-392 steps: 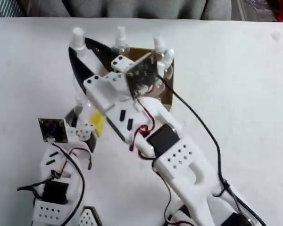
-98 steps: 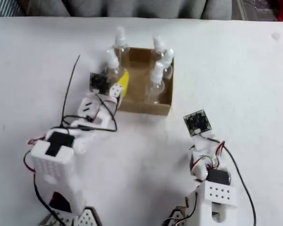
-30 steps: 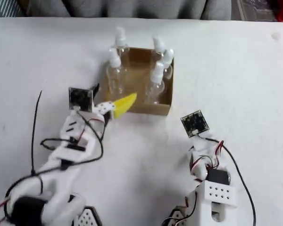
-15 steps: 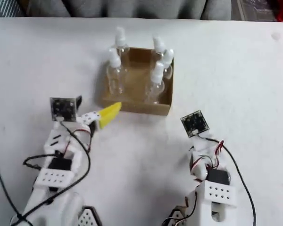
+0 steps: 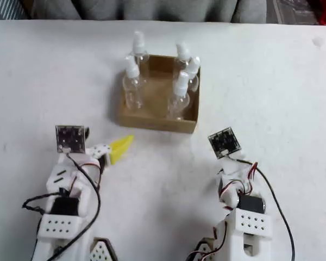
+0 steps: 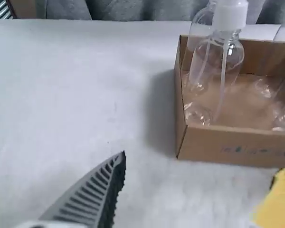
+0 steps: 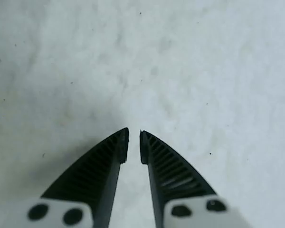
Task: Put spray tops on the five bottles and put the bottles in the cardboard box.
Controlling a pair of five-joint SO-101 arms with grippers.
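- We see the five bottles point(image 5: 180, 93), spray tops on, standing in the box point(image 5: 157, 124).
- Our left gripper point(image 6: 199, 173) sits near the box, jaws released and empty.
- Our right gripper point(image 7: 134, 142) is clenched on nothing above the table point(image 5: 271, 81).

I see the cardboard box point(image 5: 157, 124) at twelve o'clock on the table point(image 5: 271, 81), five bottles point(image 5: 131, 81) standing inside. The left gripper point(image 5: 107, 140) lies at its seven o'clock, the right gripper point(image 7: 134, 142) at five.

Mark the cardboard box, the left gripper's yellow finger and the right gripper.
cardboard box point(image 5: 157, 123), high view, on its near outer wall.
yellow finger point(image 5: 121, 148), high view, on the finger's middle.
right gripper point(image 7: 134, 141), right wrist view, in the gap between its fingertips.
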